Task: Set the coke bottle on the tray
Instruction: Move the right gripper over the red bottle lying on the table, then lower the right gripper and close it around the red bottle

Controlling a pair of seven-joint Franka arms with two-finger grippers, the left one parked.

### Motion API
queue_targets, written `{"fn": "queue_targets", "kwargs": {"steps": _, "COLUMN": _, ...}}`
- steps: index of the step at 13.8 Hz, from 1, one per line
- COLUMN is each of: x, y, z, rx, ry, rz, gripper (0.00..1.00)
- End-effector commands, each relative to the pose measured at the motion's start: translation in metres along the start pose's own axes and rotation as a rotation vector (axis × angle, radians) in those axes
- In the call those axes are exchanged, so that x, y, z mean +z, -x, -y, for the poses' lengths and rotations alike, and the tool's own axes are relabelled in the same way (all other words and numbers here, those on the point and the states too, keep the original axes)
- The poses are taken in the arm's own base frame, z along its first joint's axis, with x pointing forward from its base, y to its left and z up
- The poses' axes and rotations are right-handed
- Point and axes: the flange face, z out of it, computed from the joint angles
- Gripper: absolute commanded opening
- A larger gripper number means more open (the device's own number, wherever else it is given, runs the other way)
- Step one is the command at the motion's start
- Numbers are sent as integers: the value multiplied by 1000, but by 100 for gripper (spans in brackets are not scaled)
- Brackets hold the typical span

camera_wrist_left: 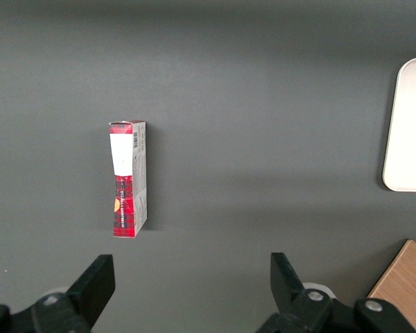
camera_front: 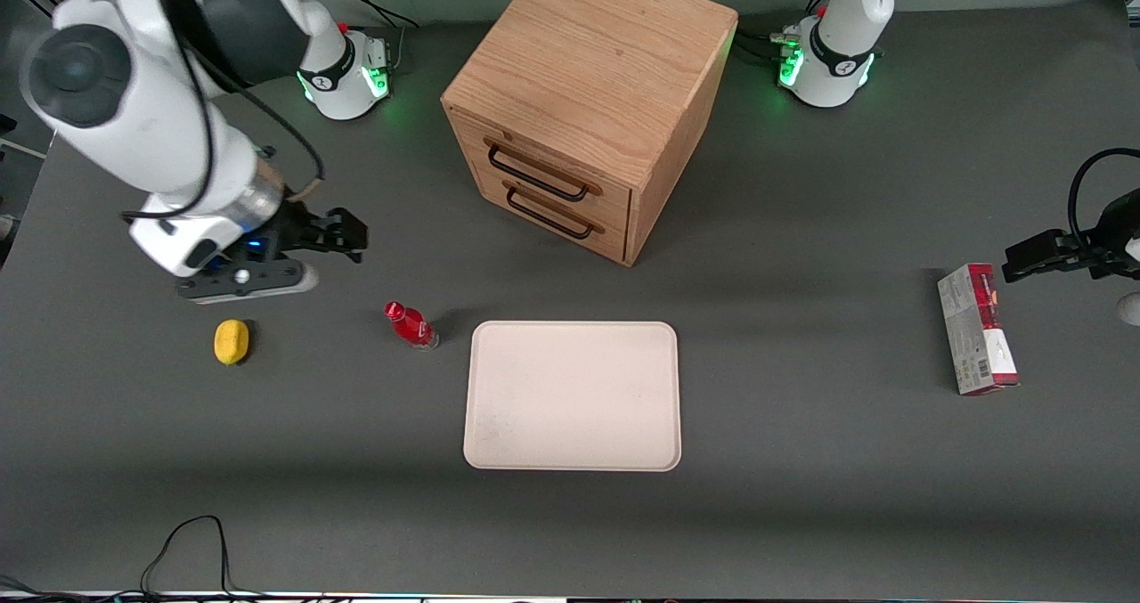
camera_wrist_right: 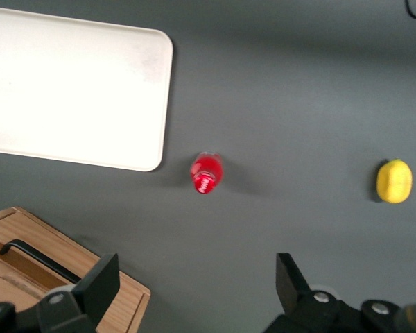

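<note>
A flat, dark grey table (camera_front: pixel 802 496) carries all the things shown; black cables (camera_front: pixel 191 545) trail along its edge nearest the front camera. A wooden cabinet (camera_front: pixel 588 95) with two drawers and dark handles stands in the middle, farther from the front camera than the tray (camera_front: pixel 573 395), which lies flat with nothing on it. The coke bottle (camera_front: pixel 411 324) stands upright on the table just beside the tray, apart from its rim, toward the working arm's end. A yellow lemon (camera_front: pixel 232 341) lies farther toward that end, well apart from the bottle. A red-and-white carton (camera_front: pixel 978 329) lies toward the parked arm's end. The gripper (camera_front: pixel 343 233) hangs above the table, farther from the front camera than the bottle and lemon, its fingers (camera_wrist_right: pixel 100 281) spread wide and holding nothing; nothing lies between it and the bottle.
</note>
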Motion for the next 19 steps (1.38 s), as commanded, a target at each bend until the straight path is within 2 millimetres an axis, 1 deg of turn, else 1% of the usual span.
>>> {"fn": "queue_targets", "kwargs": {"steps": 1, "x": 13, "y": -9, "z": 0, "rx": 19, "ry": -12, "rz": 2, "gripper": 100}}
{"fn": "queue_targets", "kwargs": {"steps": 6, "x": 67, "y": -3, "z": -3, "rx": 15, "ry": -15, "rz": -9, "gripper": 100}}
{"fn": "queue_targets", "kwargs": {"steps": 9, "x": 117, "y": 2, "z": -4, "rx": 14, "ry": -20, "rz": -24, "gripper": 100}}
{"fn": "queue_targets", "kwargs": {"steps": 13, "x": 168, "y": 10, "z": -4, "rx": 12, "ry": -28, "rz": -55, "gripper": 100}}
{"fn": "queue_targets", "kwargs": {"steps": 15, "x": 198, "y": 8, "z": -2, "rx": 11, "ry": -26, "rz": -51, "gripper": 100}}
{"fn": "queue_targets", "kwargs": {"steps": 19, "x": 225, "y": 2, "z": 0, "rx": 11, "ry": -22, "rz": -43, "gripper": 100}}
